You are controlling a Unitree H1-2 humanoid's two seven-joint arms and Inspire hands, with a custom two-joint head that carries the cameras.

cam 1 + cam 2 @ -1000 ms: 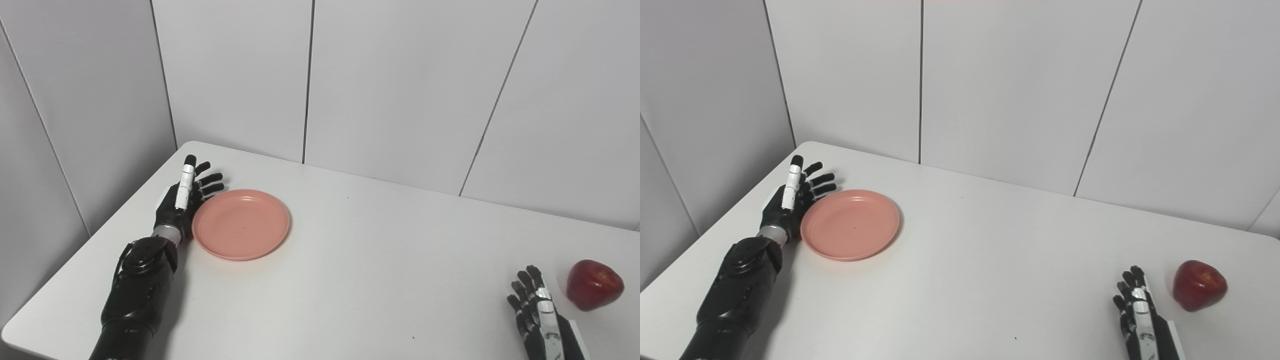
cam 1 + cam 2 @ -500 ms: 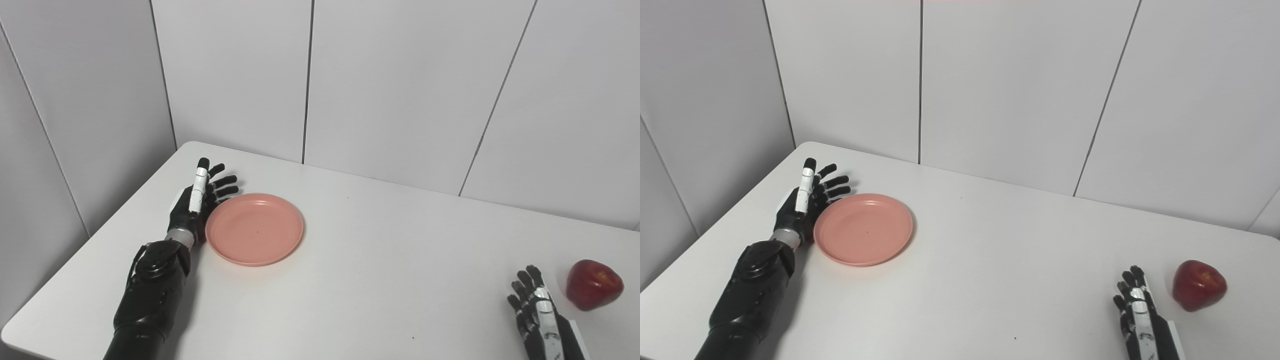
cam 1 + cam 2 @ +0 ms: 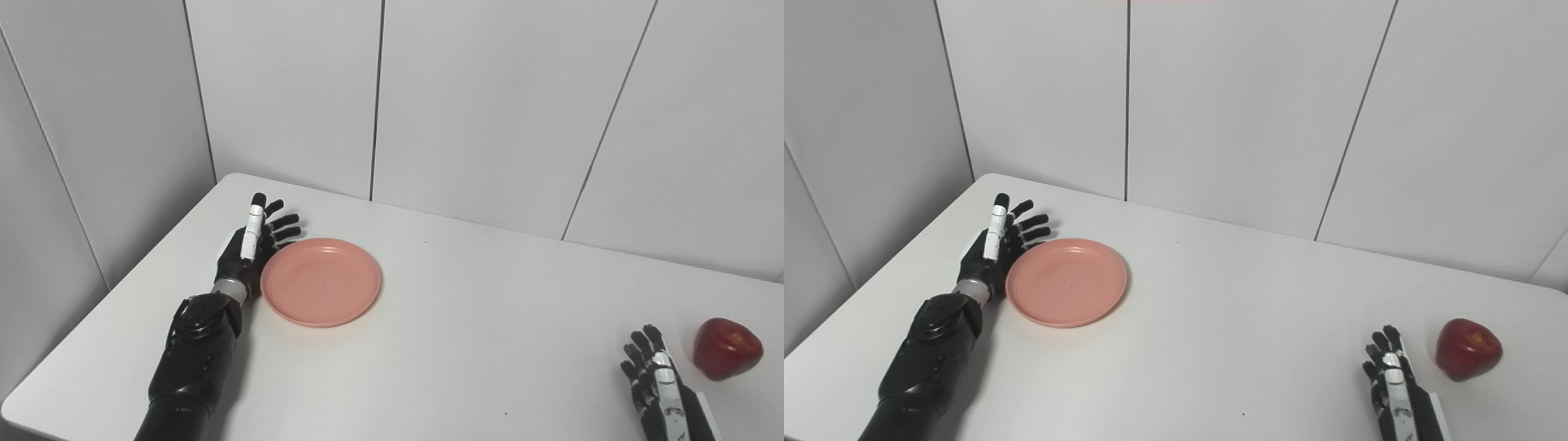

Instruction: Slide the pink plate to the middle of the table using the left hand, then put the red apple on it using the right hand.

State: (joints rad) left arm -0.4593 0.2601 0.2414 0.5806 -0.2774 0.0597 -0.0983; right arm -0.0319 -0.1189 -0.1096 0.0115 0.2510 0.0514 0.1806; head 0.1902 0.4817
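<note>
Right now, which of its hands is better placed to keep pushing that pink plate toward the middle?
The left hand: it stands open against the pink plate. The right hand waits beside the red apple.

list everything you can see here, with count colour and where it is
plate: 1, pink, on the left part of the table, empty, its left rim against the left hand
apple: 1, red, near the table's right front edge, just right of the right hand, not touching it
table: 1, white, fills the lower half of the view
wall panels: several, pale grey with dark seams, behind the table and along its left side
left hand: 1, black with a white strip, open with fingers spread, set on edge beside the plate
right hand: 1, black with a white strip, open, low at the bottom right, holding nothing
</note>
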